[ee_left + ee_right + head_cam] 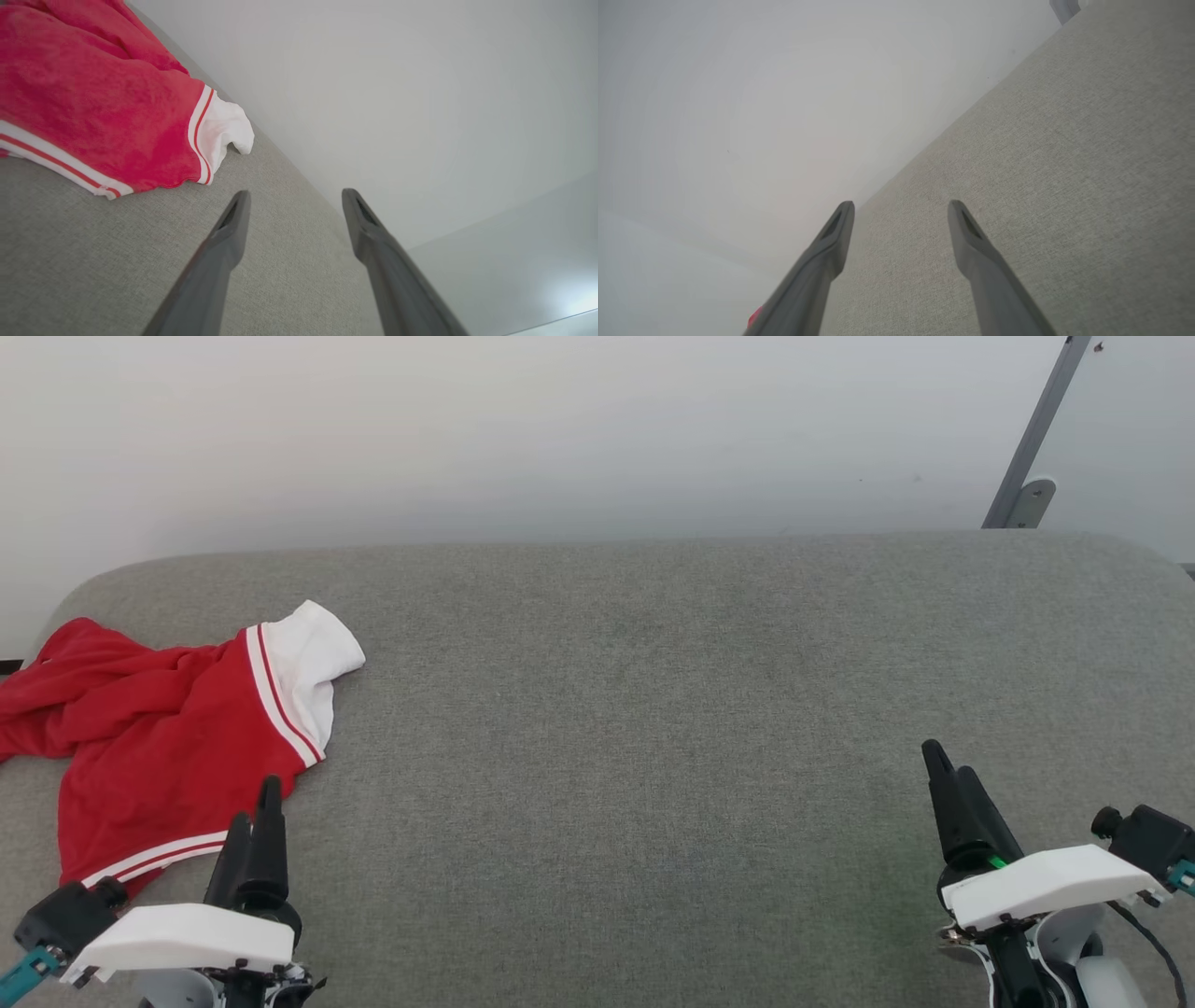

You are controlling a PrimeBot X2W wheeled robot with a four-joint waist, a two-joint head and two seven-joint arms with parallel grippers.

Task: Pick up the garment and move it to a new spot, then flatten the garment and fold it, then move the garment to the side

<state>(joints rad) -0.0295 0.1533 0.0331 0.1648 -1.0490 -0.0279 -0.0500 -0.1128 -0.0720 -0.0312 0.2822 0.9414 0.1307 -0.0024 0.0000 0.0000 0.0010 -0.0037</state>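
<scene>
Just ahead-left of your left gripper (256, 805), the garment (159, 737) lay crumpled: soft, light and floppy, probably best pinched at its near striped hem (154, 859). That gripper's fingers stood apart and empty. Your right gripper (945, 761), likewise parted, sat well away.

Across the whole foreground, the padded surface (653, 709), with the wall (560, 429) directly behind its far edge. On the surface's left end, the garment (159, 737), bunched and reaching out to the left edge. One cuff (308, 663) at the heap's far right, toward the middle of the surface; the other cuff (154, 857) along its near side. Just before that near cuff, at the near left, the left gripper (256, 803), over bare surface beside the cloth and apart from it in the left wrist view. At the near right, well apart from the garment, the right gripper (948, 761), likewise over bare surface. Behind the surface's far right corner, against the wall, a slanted strut (1032, 448).
</scene>
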